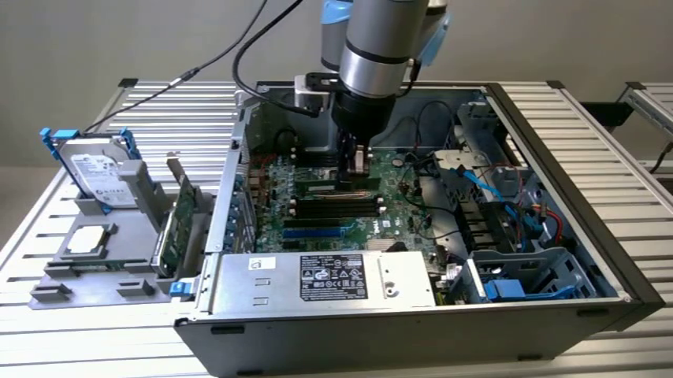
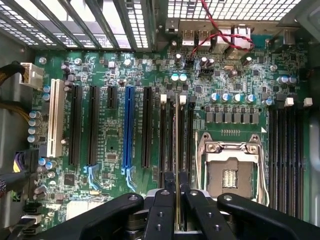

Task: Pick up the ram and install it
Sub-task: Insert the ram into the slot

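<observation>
The ram (image 2: 177, 150) shows edge-on in the wrist view as a thin pale strip, and my gripper (image 2: 177, 182) is shut on it, with a black finger (image 2: 165, 200) on each side. It lines up lengthwise with a black memory slot (image 2: 171, 140) that has white latches, in the bank beside the CPU socket (image 2: 227, 167). Whether its edge touches the slot I cannot tell. In the exterior view my gripper (image 1: 358, 157) points straight down into the open computer case, holding the ram (image 1: 362, 165) low over the green motherboard (image 1: 315, 224).
Case walls (image 1: 547, 150) ring the motherboard, with a silver power supply (image 1: 326, 279) at the front and blue drive cages and cables (image 1: 505, 228) on the exterior view's right. Outside the case, a green expansion card (image 1: 184, 213) and a hard drive (image 1: 100, 173) stand on a grey fixture.
</observation>
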`<state>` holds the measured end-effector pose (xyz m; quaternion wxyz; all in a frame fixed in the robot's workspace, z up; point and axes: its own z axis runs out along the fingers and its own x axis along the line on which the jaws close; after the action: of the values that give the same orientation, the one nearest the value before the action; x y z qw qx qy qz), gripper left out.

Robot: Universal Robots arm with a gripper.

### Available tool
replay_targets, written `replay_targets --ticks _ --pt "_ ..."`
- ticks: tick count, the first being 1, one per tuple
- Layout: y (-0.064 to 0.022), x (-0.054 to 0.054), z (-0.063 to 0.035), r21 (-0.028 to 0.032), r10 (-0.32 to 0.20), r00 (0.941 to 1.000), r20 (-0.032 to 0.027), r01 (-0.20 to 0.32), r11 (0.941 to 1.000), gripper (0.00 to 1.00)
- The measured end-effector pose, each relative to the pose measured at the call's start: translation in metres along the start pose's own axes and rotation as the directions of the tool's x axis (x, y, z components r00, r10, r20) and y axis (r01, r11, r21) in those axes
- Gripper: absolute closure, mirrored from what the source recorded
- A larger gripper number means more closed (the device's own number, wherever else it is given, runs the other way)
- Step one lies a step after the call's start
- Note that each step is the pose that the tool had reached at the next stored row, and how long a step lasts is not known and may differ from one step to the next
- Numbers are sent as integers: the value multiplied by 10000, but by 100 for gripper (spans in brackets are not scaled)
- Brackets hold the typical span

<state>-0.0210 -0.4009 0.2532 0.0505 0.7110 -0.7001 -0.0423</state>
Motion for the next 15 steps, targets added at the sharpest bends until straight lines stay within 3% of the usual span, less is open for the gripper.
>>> replay_targets --ticks 5,8,15 --pt "-36 0 18 -83 170 9998 -121 -171 9998 86" --pt "-51 0 56 -126 257 9996 -121 -259 9996 86" --pt "-72 1 167 -145 375 9992 -105 -376 9992 86"
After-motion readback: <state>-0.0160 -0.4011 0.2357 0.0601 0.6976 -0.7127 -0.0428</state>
